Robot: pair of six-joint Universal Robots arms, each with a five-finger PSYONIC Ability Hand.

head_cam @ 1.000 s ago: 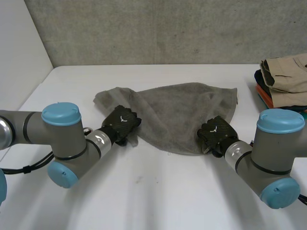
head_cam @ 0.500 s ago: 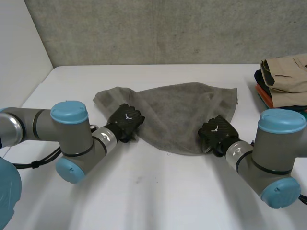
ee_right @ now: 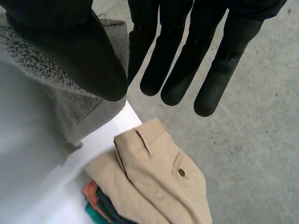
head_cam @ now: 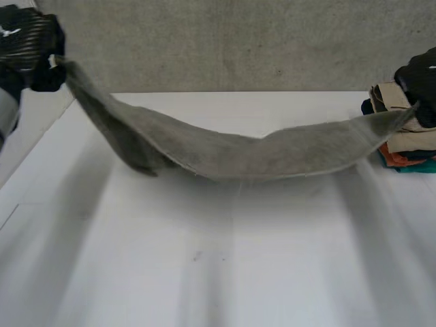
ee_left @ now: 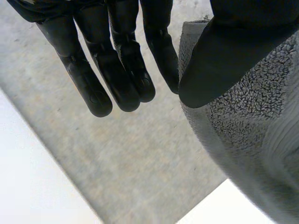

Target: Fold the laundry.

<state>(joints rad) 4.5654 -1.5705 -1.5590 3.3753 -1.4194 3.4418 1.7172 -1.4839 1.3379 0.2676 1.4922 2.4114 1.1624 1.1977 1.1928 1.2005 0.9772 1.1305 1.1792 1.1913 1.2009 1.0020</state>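
A grey towel hangs in the air, stretched between my two hands and sagging in the middle above the white table. One fold droops lower near its left end. My left hand is raised at the far left and pinches the towel's left corner. In the left wrist view its thumb presses the towel against the straight fingers. My right hand holds the right corner at the far right. There the thumb clamps the towel the same way.
A stack of folded clothes stands at the table's right edge below my right hand, with beige trousers on top and orange and teal pieces under them. A grey wall runs behind the table.
Both hands have risen from the table and moved far apart, lifting the towel off it and stretching it out. The left hand closed on the towel's edge first.
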